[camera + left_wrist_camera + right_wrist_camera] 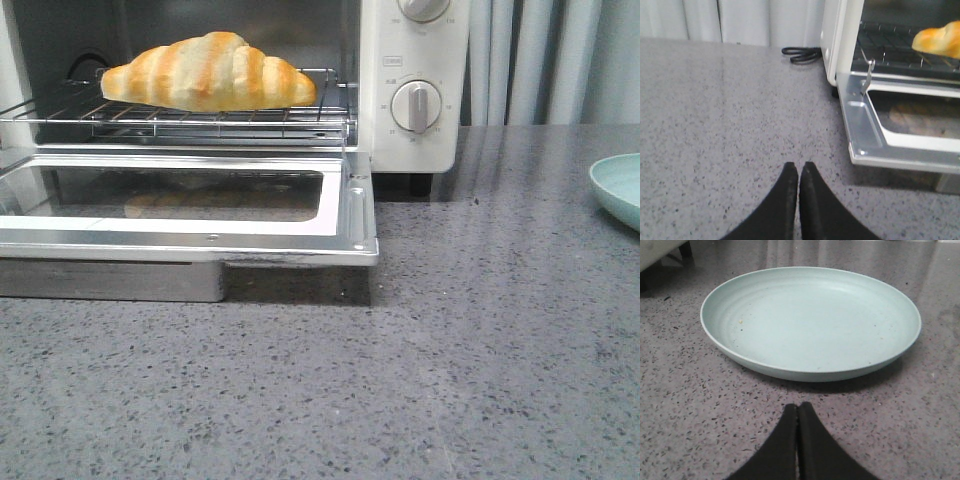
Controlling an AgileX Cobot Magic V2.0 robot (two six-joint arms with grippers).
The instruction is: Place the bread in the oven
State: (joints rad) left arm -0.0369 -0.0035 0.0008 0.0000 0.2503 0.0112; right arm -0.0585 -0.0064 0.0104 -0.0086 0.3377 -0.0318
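One bread (208, 72) lies on the wire rack (180, 118) inside the oven (415, 85); it is a curved roll with tapered ends, golden-orange with paler cream stripes. The oven is cream-white, with two round dials, and its glass door (190, 205) hangs open in a shiny metal frame. Right of the oven, well apart, stands one round pale green plate (810, 320), smooth and shallow. The worktop (400, 380) is grey speckled stone. The left gripper (798, 170) and right gripper (797, 410) are both closed, holding nothing.
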